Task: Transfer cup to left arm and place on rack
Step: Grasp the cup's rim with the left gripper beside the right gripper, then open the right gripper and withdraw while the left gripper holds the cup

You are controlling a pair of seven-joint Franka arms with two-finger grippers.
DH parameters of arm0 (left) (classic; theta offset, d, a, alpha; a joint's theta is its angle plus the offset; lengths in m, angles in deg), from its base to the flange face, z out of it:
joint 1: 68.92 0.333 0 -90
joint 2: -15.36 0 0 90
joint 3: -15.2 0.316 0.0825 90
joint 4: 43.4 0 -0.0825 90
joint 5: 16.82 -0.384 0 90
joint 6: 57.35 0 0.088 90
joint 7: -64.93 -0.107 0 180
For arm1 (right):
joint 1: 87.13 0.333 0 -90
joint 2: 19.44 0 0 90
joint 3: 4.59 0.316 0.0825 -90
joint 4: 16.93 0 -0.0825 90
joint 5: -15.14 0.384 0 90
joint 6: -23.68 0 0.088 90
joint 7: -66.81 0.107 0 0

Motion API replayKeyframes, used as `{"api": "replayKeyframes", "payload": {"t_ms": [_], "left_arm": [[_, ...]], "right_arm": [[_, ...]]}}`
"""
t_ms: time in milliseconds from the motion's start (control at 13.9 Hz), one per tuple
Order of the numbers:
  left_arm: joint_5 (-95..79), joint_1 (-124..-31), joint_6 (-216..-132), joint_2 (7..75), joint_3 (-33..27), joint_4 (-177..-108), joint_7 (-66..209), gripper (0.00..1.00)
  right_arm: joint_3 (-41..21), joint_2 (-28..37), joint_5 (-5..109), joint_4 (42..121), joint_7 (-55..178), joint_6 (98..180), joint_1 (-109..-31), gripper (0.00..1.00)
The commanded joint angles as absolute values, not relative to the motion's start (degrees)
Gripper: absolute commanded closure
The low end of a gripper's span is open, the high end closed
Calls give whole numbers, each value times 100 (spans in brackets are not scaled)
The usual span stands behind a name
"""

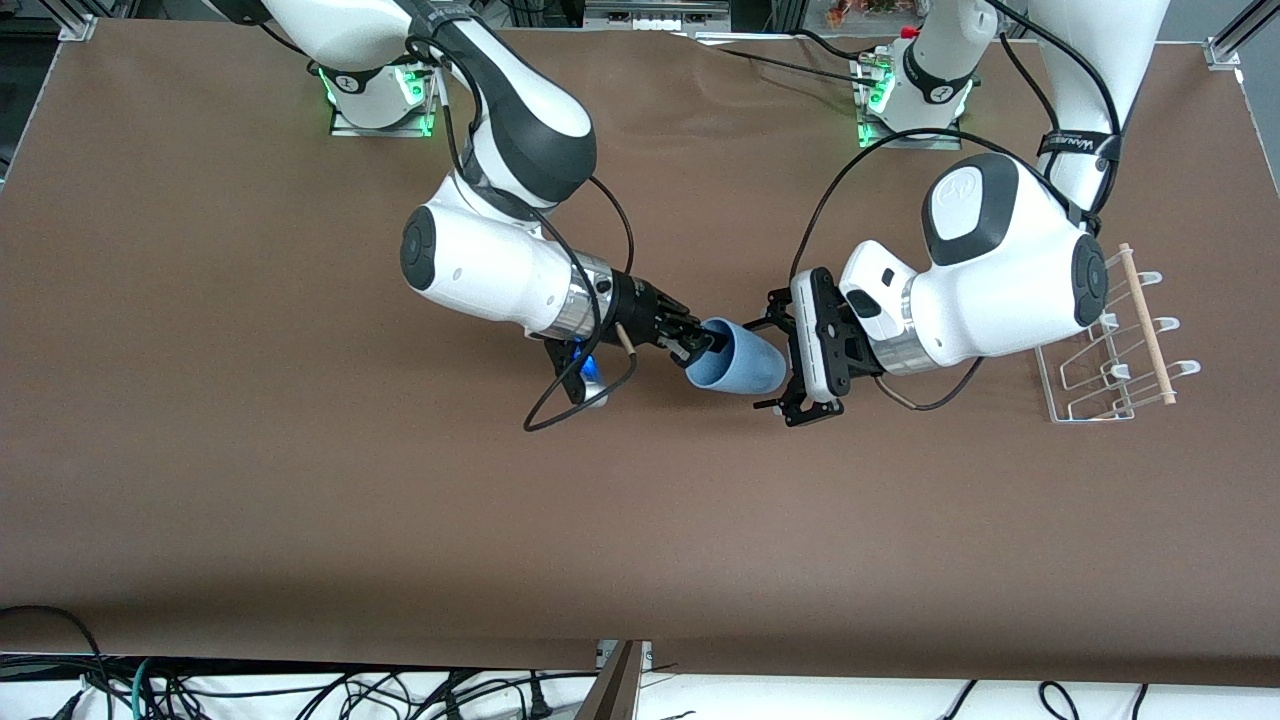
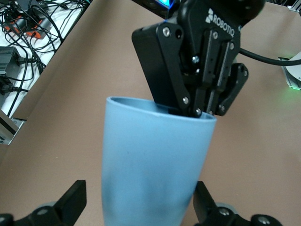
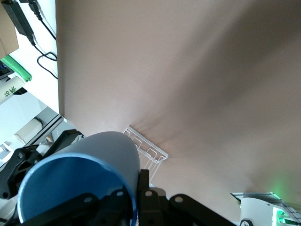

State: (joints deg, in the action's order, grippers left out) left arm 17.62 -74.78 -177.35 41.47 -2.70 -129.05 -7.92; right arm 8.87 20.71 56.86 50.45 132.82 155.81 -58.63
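Note:
The light-blue cup hangs on its side in the air over the middle of the table. My right gripper is shut on the cup's rim, one finger inside and one outside, as the right wrist view shows. My left gripper is open around the cup's base. In the left wrist view the cup fills the space between my left gripper's spread fingers; a gap shows on one side. The white wire rack with its wooden rod stands at the left arm's end of the table.
The brown table cover spreads all round. The rack also shows in the right wrist view. Cables lie along the table edge nearest the front camera. The arm bases with green lights stand at the farthest edge.

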Motion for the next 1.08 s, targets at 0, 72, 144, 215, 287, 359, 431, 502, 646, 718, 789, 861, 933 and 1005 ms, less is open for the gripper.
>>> {"api": "replayKeyframes", "payload": {"t_ms": [0, 72, 144, 215, 287, 359, 431, 502, 646, 718, 789, 861, 933, 1005], "left_arm": [[1965, -7560, -17907, 4182, -256, -12954, -1126, 56], [1965, -7543, -17899, 4173, -256, -12962, -1154, 81], [1965, -7525, -17872, 4173, -265, -12962, -1154, 85], [1965, -7534, -17863, 4182, -265, -12954, -1154, 91], [1965, -7534, -17863, 4182, -265, -12962, -1154, 92], [1965, -7525, -17855, 4173, -265, -12954, -1154, 93], [1965, -7525, -17846, 4173, -265, -12954, -1154, 93], [1965, -7516, -17837, 4173, -265, -12954, -1154, 93], [1957, -7490, -17698, 4173, -256, -12954, -1136, 92], [1957, -7464, -17575, 4147, -256, -12954, -1084, 92], [1939, -7455, -17486, 4112, -256, -12954, -1075, 92], [1896, -7446, -17407, 4077, -247, -12954, -1066, 92], [1869, -7420, -17285, 4041, -221, -12954, -1066, 92], [1860, -7359, -17118, 4032, -203, -12954, -1066, 92]], "right_arm": [[956, 2099, 5785, 4907, 13352, 15534, -5883, 100], [1000, 2090, 5785, 4907, 13361, 15534, -5901, 100], [1009, 2056, 5794, 4907, 13361, 15534, -5909, 100], [1009, 2038, 5803, 4907, 13361, 15534, -5918, 100], [1009, 2012, 5846, 4907, 13361, 15534, -5918, 100], [1009, 2011, 5855, 4907, 13361, 15534, -5918, 100], [1009, 2011, 5855, 4907, 13361, 15534, -5927, 100], [1000, 2011, 5855, 4907, 13361, 15534, -5927, 50], [965, 1994, 5803, 4907, 13317, 15526, -5945, 0], [956, 1976, 5803, 4907, 13300, 15491, -5997, 0], [965, 1915, 5803, 4907, 13265, 15360, -6128, 0], [956, 1906, 5794, 4907, 13247, 15202, -6225, 0], [956, 1862, 5794, 4907, 13160, 15053, -6365, 0], [947, 1731, 5785, 4907, 12906, 14834, -6523, 0]]}}
